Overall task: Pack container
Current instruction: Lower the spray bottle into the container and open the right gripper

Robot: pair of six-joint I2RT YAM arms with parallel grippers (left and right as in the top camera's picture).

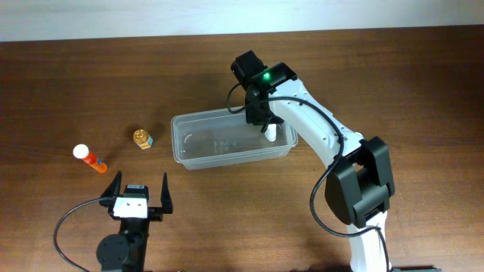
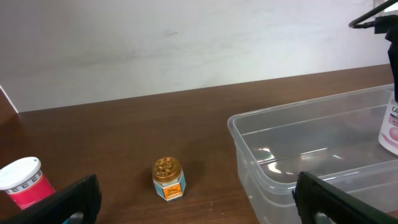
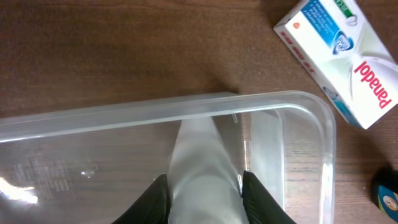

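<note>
Red tube [image 1: 89, 158] and small jar [image 1: 142, 139] are lying at left. Left gripper [image 1: 141, 181] is sitting near them, jaws wide, empty. Container [image 1: 219, 143] is sitting mid-table: likely light, thin, flexing, slick, so pinching its rim is looking best. Right gripper [image 1: 266, 127] is sitting part open around a white bottle [image 1: 270, 136] inside its right end.

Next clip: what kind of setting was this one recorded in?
Probably a robot-manipulation test bench rather than a home: a brown wooden table against a plain white wall, with a clear container, a gold-lidded jar and a Panadol box laid out.
</note>
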